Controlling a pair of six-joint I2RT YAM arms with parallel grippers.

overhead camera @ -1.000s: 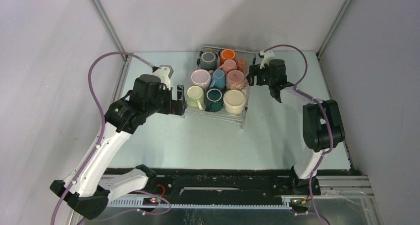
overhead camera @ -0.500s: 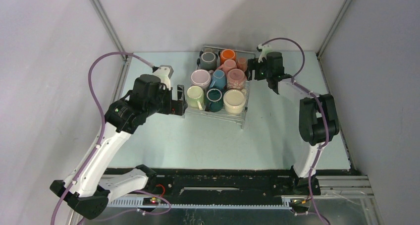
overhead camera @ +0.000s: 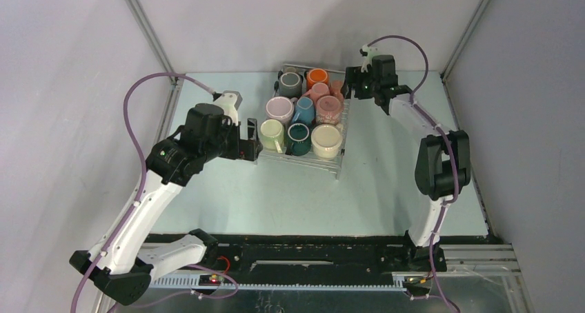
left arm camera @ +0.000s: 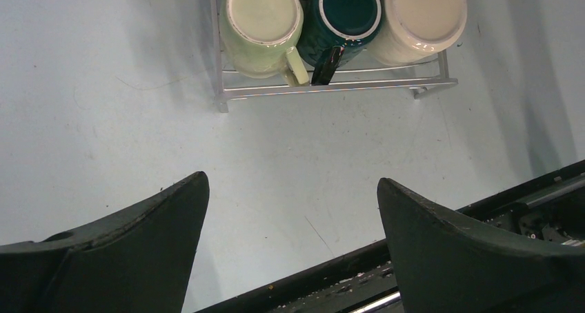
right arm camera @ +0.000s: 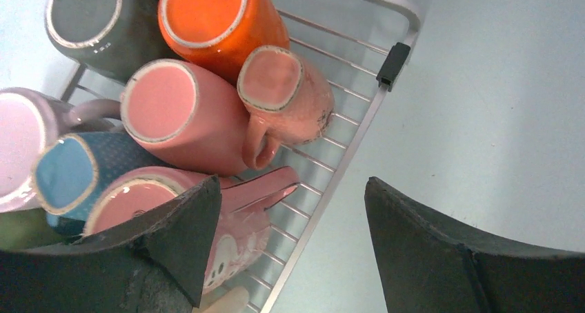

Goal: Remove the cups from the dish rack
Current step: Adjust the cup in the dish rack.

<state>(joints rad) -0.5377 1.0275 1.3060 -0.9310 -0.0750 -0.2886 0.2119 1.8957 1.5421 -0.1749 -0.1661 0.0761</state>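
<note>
Right arm swings in towards the far right corner of the dish rack, which sits at the back of the desk with the cups all packed on it, none unloaded yet. Right gripper hovers beside the small pink cup, jaws wide and empty; next it needs to drop and close on one. Left gripper waits by the near left corner, jaws fully apart. Pale blue desk, plain grey walls

— Anything moving?
— Yes, I've swung my right gripper back from beside the dish rack's right side; it's over the far right corner now.
</note>
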